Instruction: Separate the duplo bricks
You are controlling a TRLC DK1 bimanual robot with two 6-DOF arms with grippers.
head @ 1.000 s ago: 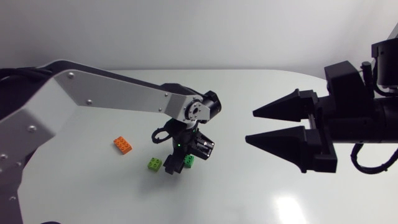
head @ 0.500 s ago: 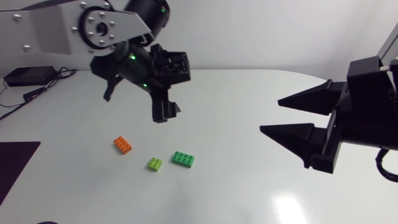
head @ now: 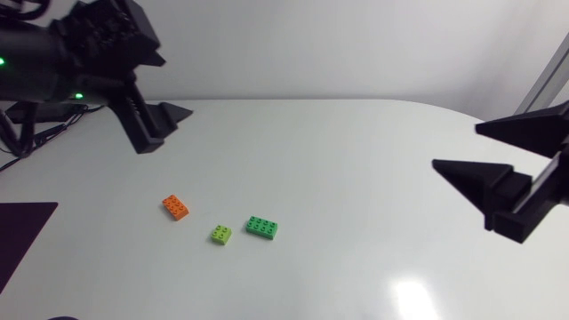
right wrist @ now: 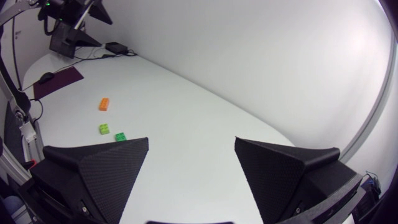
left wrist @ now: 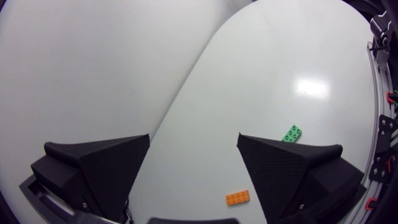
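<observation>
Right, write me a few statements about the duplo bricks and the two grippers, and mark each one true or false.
1. The orange brick, lime brick and green brick lie on the table, none touching. True.
2. The left gripper and right gripper both have open fingers. True.
3. The lime brick is stacked on the green brick. False: it lies beside it, with a gap between them.
4. The right gripper holds the orange brick. False: it holds nothing, and that brick lies on the table.
5. The lime brick lies between the other two. True.
</observation>
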